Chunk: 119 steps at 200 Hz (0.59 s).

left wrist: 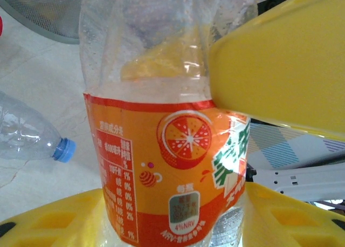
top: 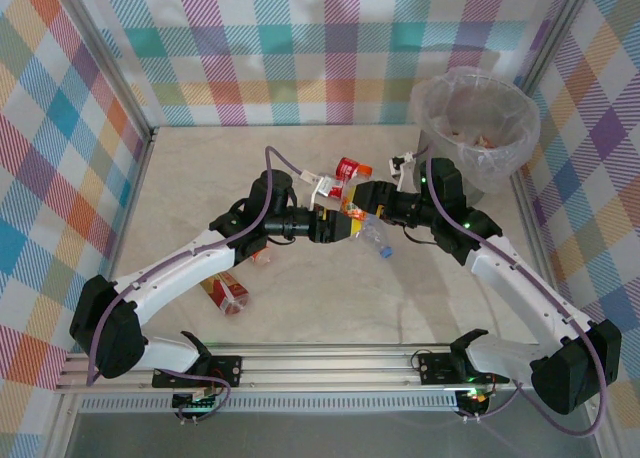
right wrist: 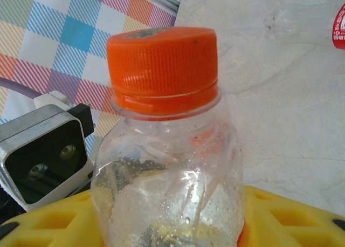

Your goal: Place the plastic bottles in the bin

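both grippers on one orange bottle, mid-table

arms reach inward and meet at table centre. left gripper (top: 333,228) pinches the orange bottle (top: 352,215) at its label. right gripper (top: 368,198) is pressed onto the crushed neck end below the cap (right wrist: 161,63). bottle base is cut off in the wrist views. blue-cap bottle (top: 375,238) lies just beside, red bottle (top: 348,168) behind. bin (top: 432,138) sits in the far right corner. table (top: 200,168) is bare far left.

table (top: 320,313) | bin (top: 436,143) far right | red-label bottle (top: 226,294) near left | blue-capped bottle (top: 374,238) centre
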Available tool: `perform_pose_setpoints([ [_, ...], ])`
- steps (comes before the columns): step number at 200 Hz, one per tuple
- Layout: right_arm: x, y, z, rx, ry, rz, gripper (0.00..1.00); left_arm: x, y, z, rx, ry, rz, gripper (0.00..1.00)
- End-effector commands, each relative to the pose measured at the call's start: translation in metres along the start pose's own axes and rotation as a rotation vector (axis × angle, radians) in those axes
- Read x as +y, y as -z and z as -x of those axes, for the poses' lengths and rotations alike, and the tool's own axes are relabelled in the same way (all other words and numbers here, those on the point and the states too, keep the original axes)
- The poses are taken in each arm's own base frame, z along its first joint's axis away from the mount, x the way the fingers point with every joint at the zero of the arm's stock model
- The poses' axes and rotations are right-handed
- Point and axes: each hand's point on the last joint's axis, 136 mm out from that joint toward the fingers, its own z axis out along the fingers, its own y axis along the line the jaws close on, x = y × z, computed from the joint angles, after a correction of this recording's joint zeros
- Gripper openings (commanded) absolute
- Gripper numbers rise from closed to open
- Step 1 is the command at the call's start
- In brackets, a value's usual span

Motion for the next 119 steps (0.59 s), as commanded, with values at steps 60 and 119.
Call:
perform_pose_setpoints([
  [60, 0.018, 0.038, 0.020, -0.102, 0.139, -0.088, 0.54, -0.029, 0.035, 0.013, -0.071, -0.201, 0.047, 1.00],
  [119, 0.027, 0.089, 0.063, -0.266, 0.323, -0.310, 0.54, -0.058, 0.084, 0.009, -0.060, -0.399, 0.106, 1.00],
])
